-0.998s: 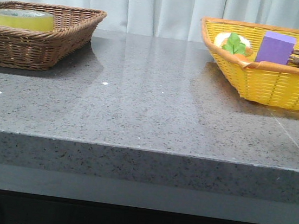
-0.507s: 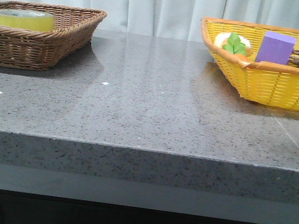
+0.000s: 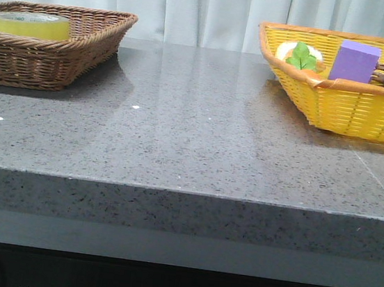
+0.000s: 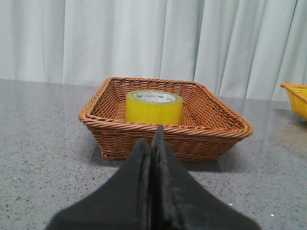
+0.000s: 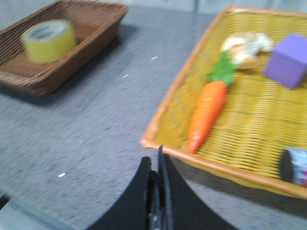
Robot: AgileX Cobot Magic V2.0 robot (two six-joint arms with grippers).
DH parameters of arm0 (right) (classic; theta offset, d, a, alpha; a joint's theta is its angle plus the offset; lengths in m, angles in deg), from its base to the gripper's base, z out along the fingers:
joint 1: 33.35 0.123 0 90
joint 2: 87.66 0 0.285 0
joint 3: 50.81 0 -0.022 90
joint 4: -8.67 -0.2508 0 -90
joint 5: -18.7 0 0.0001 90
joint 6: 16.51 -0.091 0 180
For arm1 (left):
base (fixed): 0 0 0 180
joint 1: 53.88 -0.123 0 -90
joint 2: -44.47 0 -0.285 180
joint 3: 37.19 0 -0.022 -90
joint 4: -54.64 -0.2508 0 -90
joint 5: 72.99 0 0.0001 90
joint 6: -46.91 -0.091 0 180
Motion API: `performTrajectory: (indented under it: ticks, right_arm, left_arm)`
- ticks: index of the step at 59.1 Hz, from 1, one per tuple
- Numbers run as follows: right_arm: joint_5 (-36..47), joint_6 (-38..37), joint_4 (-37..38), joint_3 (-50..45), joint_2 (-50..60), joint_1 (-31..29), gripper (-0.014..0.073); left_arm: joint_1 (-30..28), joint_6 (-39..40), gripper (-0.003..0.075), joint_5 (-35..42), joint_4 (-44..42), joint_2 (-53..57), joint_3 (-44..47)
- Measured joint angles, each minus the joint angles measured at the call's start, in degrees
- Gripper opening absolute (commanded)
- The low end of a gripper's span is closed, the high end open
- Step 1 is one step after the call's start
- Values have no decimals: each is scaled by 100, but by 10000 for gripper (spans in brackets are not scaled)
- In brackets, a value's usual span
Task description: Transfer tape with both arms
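Starting point: nothing is held; the task is judged not yet begun.
Tape: the tape (image 4: 153,106) is lying flat inside the brown basket (image 4: 211,125), seen at about 10 o'clock on the table (image 3: 193,136) in the front view, so it must be lifted out over the woven rim.
Left gripper: the left gripper (image 4: 151,143) is aimed straight at the tape from short of the basket, its fingers pressed together and pinching nothing; spreading is judged necessary before any grasp.
Right gripper: the right gripper (image 5: 156,165) is poised by the near rim of the yellow basket (image 5: 165,143), fingers pressed together, empty, presumably placed to receive the roll.
Yellow basket contents: the carrot (image 5: 207,112) and purple block (image 5: 287,60) are lying inside, at about 2 o'clock on the table.
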Motion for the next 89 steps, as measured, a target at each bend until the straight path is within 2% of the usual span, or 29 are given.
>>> performTrajectory:
  ticks: [13,25,53,89]
  right_arm:
    - [542,0,0,-1186,1212,-1074,-66]
    - [1228,0,0,-2201,2122,-1497,-66]
    - [2280,0,-13,-3803,3354,-1745,-66]
    - [2126,0,-13,-3861,3364,-1756,-66]
  left_arm:
    - [0,0,-20,0,0,0,0]
    - [0,0,-20,0,0,0,0]
    - [0,0,-20,0,0,0,0]
    - [0,0,-20,0,0,0,0]
